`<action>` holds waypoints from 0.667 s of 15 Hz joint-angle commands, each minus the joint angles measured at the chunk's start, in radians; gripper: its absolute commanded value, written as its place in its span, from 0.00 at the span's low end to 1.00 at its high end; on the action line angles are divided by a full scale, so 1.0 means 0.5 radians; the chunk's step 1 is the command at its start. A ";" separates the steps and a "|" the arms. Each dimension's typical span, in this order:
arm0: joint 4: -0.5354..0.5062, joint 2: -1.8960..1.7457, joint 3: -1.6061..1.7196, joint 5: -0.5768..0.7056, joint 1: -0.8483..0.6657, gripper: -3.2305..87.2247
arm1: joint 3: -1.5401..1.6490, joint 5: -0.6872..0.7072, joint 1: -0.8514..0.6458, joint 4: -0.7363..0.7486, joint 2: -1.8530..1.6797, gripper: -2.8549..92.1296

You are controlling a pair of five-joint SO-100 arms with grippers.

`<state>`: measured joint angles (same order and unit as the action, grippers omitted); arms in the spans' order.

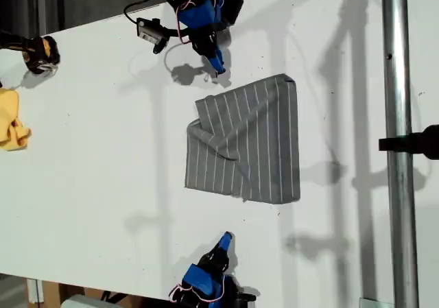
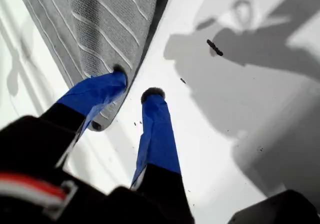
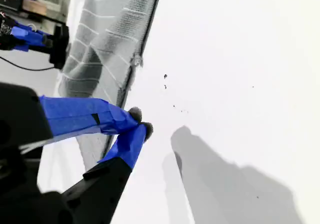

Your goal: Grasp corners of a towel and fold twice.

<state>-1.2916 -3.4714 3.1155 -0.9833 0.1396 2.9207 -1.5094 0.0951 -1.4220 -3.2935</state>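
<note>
The towel (image 1: 260, 143), grey with thin white stripes, lies rumpled in the middle of the white table, with a flap folded over on the exterior view's left side. Its corners (image 1: 289, 81) rest on the table, and neither gripper holds one. My first gripper (image 1: 217, 66) hovers just beyond the towel's far edge. It is open, and one blue finger (image 2: 102, 89) overlaps the towel's (image 2: 95, 24) edge. My second gripper (image 1: 226, 239) is near the table's front edge, apart from the towel (image 3: 107, 49). Its fingertips (image 3: 134, 115) are closed together on nothing.
A small yellow cloth (image 1: 12, 126) lies at the exterior view's left edge, with a black-and-yellow object (image 1: 38, 53) behind it. A metal pole (image 1: 398, 143) with a black clamp (image 1: 418, 142) runs down that view's right side. Dark specks (image 2: 215, 47) dot the table.
</note>
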 commanded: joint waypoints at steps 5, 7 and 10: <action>-0.003 -0.006 0.009 -1.129 -0.043 0.03 | -0.058 0.009 -0.110 -0.015 0.006 0.16; -0.006 -0.009 0.009 -1.727 -0.144 0.03 | -0.144 0.009 -0.221 0.012 0.000 0.16; 0.071 -0.009 0.000 -1.111 -0.334 0.02 | -0.196 0.000 -0.261 0.110 -0.003 0.16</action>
<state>-1.2870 -3.4714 3.1155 -1.6797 0.0015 2.8885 -1.5094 -0.0322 -1.3959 -3.2950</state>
